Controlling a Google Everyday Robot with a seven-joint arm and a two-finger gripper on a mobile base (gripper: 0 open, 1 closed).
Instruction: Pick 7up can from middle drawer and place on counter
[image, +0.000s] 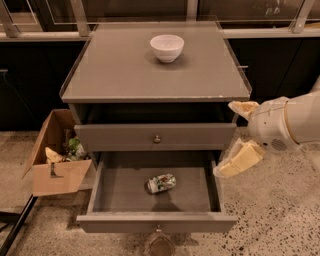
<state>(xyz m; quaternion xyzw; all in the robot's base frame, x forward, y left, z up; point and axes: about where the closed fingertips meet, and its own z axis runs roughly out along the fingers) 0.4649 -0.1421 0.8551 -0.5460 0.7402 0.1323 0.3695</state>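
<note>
End effector (227, 139) right of 7up can (161, 183)

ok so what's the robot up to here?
The robot's pincer hovers open and empty just above the right wall of the pulled-out middle drawer. The 7up can lies on its side on that drawer's floor, not yet grasped. A white bowl sits on the counter.

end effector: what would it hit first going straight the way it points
Open and right of the cabinet, the end effector points left: probably the right end of the closed drawer first, though depth is unclear.
</note>
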